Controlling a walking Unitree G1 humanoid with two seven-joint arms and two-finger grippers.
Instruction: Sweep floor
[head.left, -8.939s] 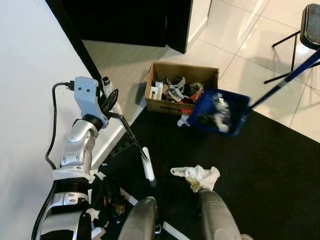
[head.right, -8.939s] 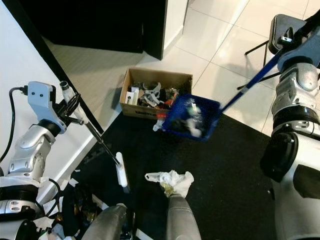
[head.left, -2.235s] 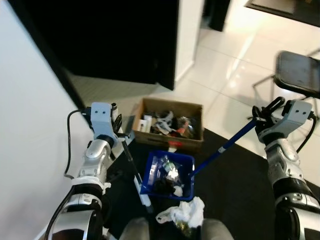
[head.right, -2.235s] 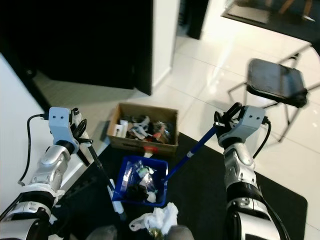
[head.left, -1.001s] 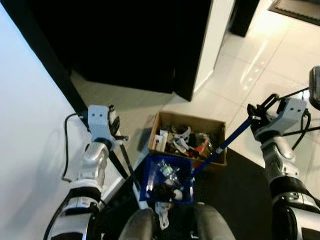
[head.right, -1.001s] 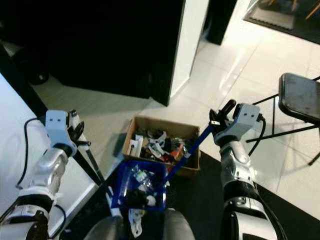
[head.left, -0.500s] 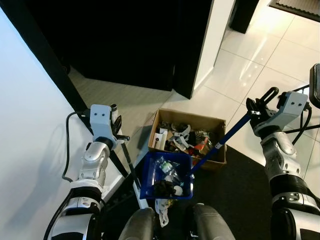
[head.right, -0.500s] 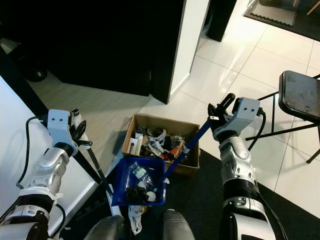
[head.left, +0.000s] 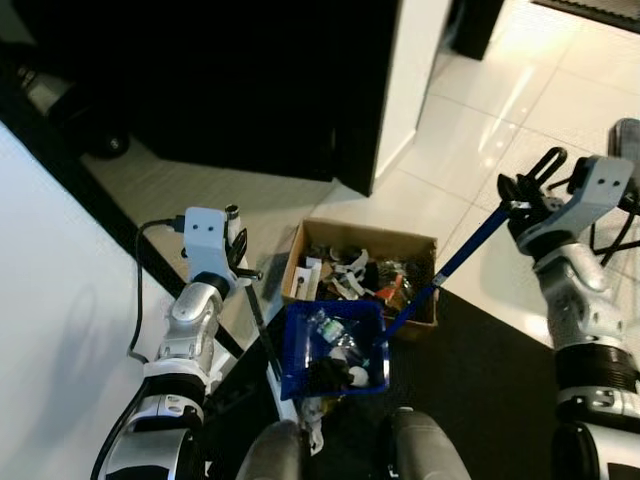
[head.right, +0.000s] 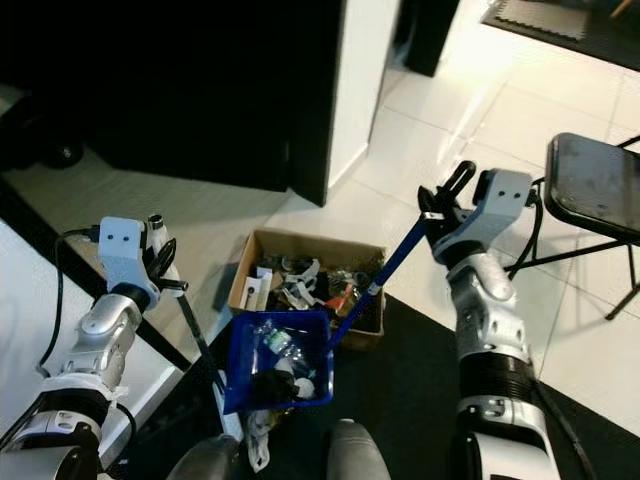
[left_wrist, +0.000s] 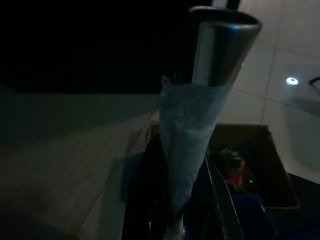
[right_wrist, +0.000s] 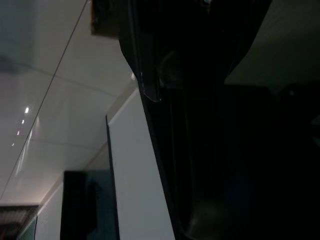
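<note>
My left gripper (head.left: 236, 262) is shut on the top of a thin black broom handle (head.left: 262, 340), which slants down to a white brush head (head.left: 300, 425) by my feet. My right gripper (head.left: 522, 196) is shut on the long blue handle (head.left: 455, 265) of a blue dustpan (head.left: 335, 350). The dustpan holds several bits of rubbish and hangs low, just in front of an open cardboard box (head.left: 360, 272) of trash. In the left wrist view the taped silver handle end (left_wrist: 195, 145) stands close, with the box (left_wrist: 252, 160) beyond it.
A white wall (head.left: 60, 330) runs along my left. A dark opening (head.left: 250, 80) lies behind the box. The black mat (head.left: 480, 380) is under me, with pale tiles beyond. A black chair (head.right: 595, 185) stands at the right. Crumpled white paper (head.right: 255, 440) lies by my legs.
The whole picture has shifted with my head. The dustpan, earlier tipped up at the box, now hangs level in front of it. My right gripper sits slightly lower than earlier.
</note>
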